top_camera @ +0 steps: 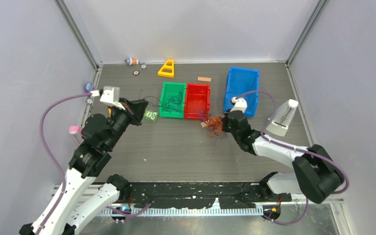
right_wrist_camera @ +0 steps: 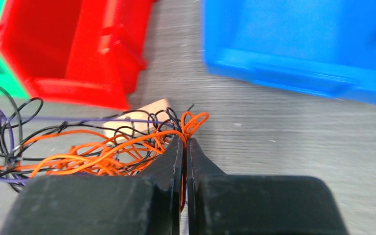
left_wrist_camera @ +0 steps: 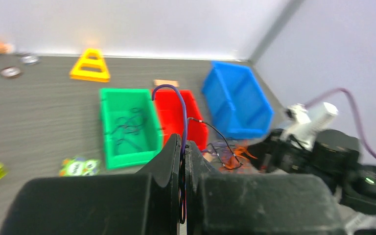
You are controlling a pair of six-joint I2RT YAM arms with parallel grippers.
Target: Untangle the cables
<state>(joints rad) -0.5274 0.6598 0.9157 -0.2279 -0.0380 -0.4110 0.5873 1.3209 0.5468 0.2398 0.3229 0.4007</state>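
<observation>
A tangle of thin orange, black and purple cables (top_camera: 216, 125) lies on the table in front of the red bin (top_camera: 197, 100). The right wrist view shows this clump (right_wrist_camera: 93, 154) left of my right gripper (right_wrist_camera: 185, 142), which is shut on an orange cable (right_wrist_camera: 194, 120). My left gripper (left_wrist_camera: 183, 147) is raised at the left (top_camera: 139, 110) and shut on a purple cable (left_wrist_camera: 178, 100) and a black strand. A thin black strand (top_camera: 176, 105) runs from it across the green bin (top_camera: 172, 100) toward the clump. Black cables (left_wrist_camera: 129, 128) lie in the green bin.
A blue bin (top_camera: 242, 90) stands right of the red one. A yellow triangle (top_camera: 167, 68), a small tan block (top_camera: 204, 79) and small toys (top_camera: 133, 61) sit at the back. A green patterned card (top_camera: 151, 116) lies beside the left gripper. A white scoop-shaped part (top_camera: 283, 117) stands at the right.
</observation>
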